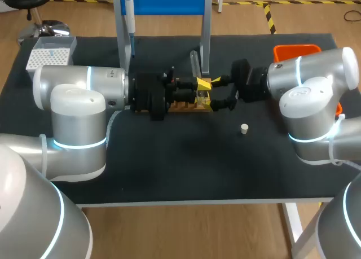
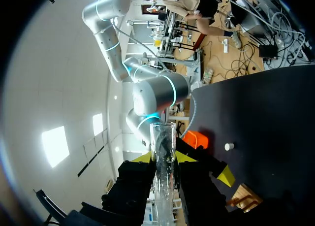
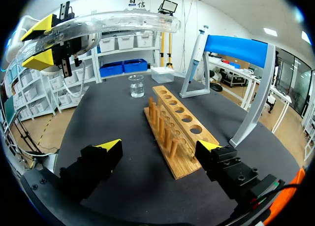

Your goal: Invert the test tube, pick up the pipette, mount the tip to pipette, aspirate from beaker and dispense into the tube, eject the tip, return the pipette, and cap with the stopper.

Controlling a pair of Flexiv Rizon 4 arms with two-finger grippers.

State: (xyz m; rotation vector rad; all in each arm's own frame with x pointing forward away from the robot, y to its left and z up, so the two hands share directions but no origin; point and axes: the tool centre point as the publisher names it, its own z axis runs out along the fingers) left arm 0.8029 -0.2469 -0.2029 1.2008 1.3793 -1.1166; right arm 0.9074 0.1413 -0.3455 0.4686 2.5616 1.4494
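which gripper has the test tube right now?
The left gripper: its yellow tips clamp the test tube from both sides. The right gripper is open, fingers spread wide near the wooden rack, holding nothing.

The test tube [image 2: 162, 137] is held within the left end effector [image 2: 163, 158]; the rack [image 3: 182, 132] is set beneath it.

A desk [image 1: 186, 168] with a matte black top lies under the left pincer [image 2: 163, 159] and the right pincer [image 3: 160, 147]. A pale edge runs along its near side, over a white leg [image 1: 293, 225]. Light wooden floor [image 1: 186, 231] surrounds it, with yellow-and-black tape [image 1: 269, 16] beyond the right pincer. Ahead of the left pincer, a white ceiling [image 2: 59, 63] carries bright rectangular lights [image 2: 55, 145].
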